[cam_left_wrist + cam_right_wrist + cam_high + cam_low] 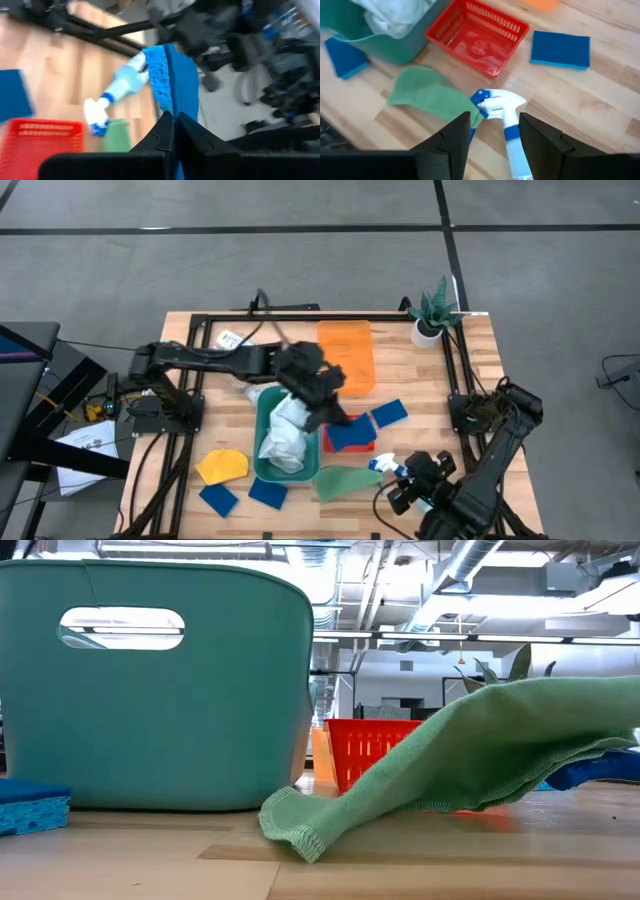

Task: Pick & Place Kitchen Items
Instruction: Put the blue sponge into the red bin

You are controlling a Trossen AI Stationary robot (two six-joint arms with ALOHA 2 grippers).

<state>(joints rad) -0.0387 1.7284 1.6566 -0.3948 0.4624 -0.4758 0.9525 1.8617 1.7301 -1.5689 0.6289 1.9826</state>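
My left gripper [330,420] is shut on a blue sponge [352,436] above the red basket [362,446]. My right gripper [492,135] is open near the table's front edge. Its fingers are well above the blue-and-white trigger head [492,105] of the clear spray bottle [390,467], which lies on its side on the table. A green cloth [345,480] lies rumpled beside the bottle. A white cloth [285,435] fills the teal bin [262,465]. A yellow cloth [222,465] and two blue sponges [218,500] [267,492] lie at the front left. Another sponge [388,413] lies right of the basket. My left gripper pinches the blue sponge by one end [169,107] between its two fingers [162,132]. The sponge has its broad face turned up and reaches out beyond the fingertips. It is lifted clear, over the red basket.
An orange board [345,355] lies at the far middle of the table. A green plant in a white pot [432,320] stands at the far right corner. A black frame [200,320] runs round the table's edges. The red basket [477,40] holds nothing inside.
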